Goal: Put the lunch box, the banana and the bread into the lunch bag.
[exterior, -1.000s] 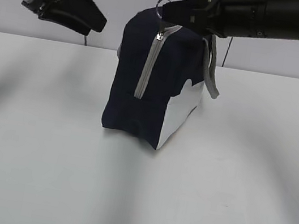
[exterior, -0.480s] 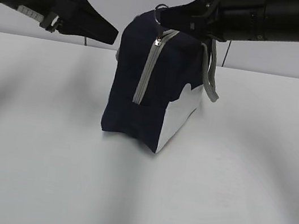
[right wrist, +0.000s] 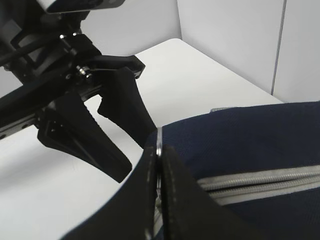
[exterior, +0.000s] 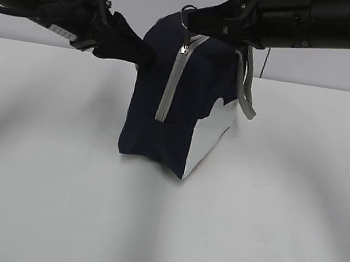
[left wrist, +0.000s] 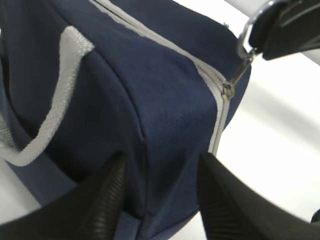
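Observation:
The navy lunch bag [exterior: 182, 105] stands upright on the white table, its grey zipper [exterior: 172, 80] closed down the near end. My right gripper [exterior: 192, 21] is shut on the zipper's ring pull [right wrist: 159, 142] at the bag's top. My left gripper [exterior: 144, 54] is open, its two fingers either side of the bag's upper left edge [left wrist: 150, 165], with the fabric between them. The bag [left wrist: 125, 100] fills the left wrist view, and its ring pull [left wrist: 245, 37] shows there too. The lunch box, banana and bread are out of view.
A grey handle [exterior: 247, 82] hangs down the bag's right side over the white side panel [exterior: 211, 134]. Another handle loop [left wrist: 50, 110] shows in the left wrist view. The white table [exterior: 157, 236] spreads around the bag, with a pale wall behind.
My left gripper has moved right and down until its fingers straddle the bag's upper left edge. The right gripper has stayed on the ring pull. The bag has barely moved.

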Tool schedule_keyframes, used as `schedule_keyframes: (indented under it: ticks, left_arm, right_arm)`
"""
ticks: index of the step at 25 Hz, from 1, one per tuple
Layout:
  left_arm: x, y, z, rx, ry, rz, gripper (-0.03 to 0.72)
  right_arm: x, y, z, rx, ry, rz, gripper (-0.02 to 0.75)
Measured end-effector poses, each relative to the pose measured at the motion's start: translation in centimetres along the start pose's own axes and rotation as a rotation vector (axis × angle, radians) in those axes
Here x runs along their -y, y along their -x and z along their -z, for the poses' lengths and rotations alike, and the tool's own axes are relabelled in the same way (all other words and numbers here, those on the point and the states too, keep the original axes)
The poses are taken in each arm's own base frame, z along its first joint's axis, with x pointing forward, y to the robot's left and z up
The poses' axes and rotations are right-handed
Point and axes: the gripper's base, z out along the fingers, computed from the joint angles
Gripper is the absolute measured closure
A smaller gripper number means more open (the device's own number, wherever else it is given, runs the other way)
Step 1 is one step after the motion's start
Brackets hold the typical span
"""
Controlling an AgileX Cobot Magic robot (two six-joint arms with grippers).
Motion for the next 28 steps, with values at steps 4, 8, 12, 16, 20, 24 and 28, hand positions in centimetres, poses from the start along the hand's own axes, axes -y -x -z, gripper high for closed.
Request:
schedule_keyframes:
  ticks: [4,8,12,16,20,24,28]
  left_arm:
    - [0.3,0.2,-0.4,0.004,0.013,-0.021,0.348]
    - [0.0,0.0,-0.7,0.000,0.017,-0.014,0.348]
    - [-0.5,-0.6,-1.5,-0.012,0.003,0.013,0.349]
    - [-0.6,-0.7,-1.7,-0.004,-0.008,0.033,0.416]
    - [-0.6,-0.7,-1.7,-0.002,-0.008,0.035,0.582]
    - [-0.5,-0.7,-1.7,-0.004,-0.017,0.035,0.680]
    - [-0.4,-0.7,-1.7,-0.007,-0.029,0.035,0.683]
  right_arm:
    - [0.0,0.0,0.0,0.000,0.000,-0.001,0.754]
    - [0.0,0.0,0.0,0.000,0.000,-0.004,0.754]
    - [0.0,0.0,0.0,0.000,0.000,-0.008,0.754]
    - [0.0,0.0,0.0,0.000,0.000,-0.008,0.754]
    - [0.0,0.0,0.0,0.000,0.000,-0.009,0.754]
    - [0.0,0.0,0.0,0.000,0.000,-0.014,0.754]
    - [0.0,0.1,0.0,0.013,-0.002,-0.033,0.754]
